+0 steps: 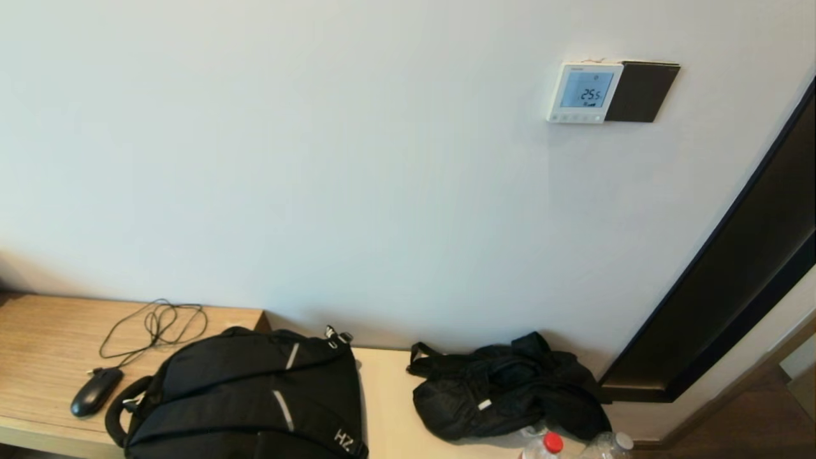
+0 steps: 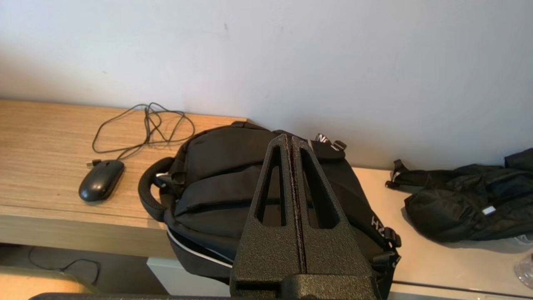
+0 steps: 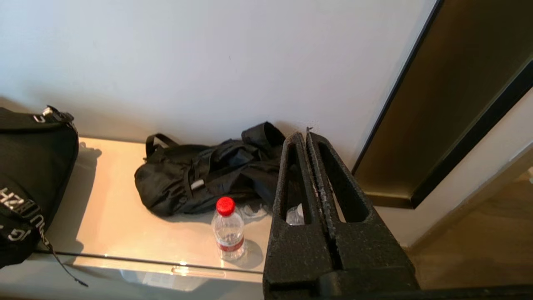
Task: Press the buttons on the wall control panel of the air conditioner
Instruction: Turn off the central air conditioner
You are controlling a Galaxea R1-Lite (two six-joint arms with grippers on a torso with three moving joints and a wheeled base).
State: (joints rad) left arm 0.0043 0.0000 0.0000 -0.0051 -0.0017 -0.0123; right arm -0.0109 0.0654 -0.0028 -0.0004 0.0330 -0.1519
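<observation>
The white wall control panel (image 1: 584, 92) hangs high on the wall at the upper right of the head view. Its lit screen reads 25.5 and a row of small buttons (image 1: 577, 117) runs along its bottom edge. A dark plate (image 1: 641, 92) adjoins it on the right. Neither arm shows in the head view. My left gripper (image 2: 289, 139) is shut and empty, low above the black backpack (image 2: 233, 183). My right gripper (image 3: 305, 135) is shut and empty, low near the crumpled black bag (image 3: 200, 175). The panel shows in neither wrist view.
A wooden desk (image 1: 44, 331) holds a black mouse (image 1: 95, 391) with a coiled cable (image 1: 156, 322). The backpack (image 1: 248, 395) and black bag (image 1: 503, 389) lie on a pale counter (image 1: 386, 408). Two clear bottles stand at the front, one red-capped (image 3: 227, 229). A dark frame (image 1: 733, 280) runs down the right.
</observation>
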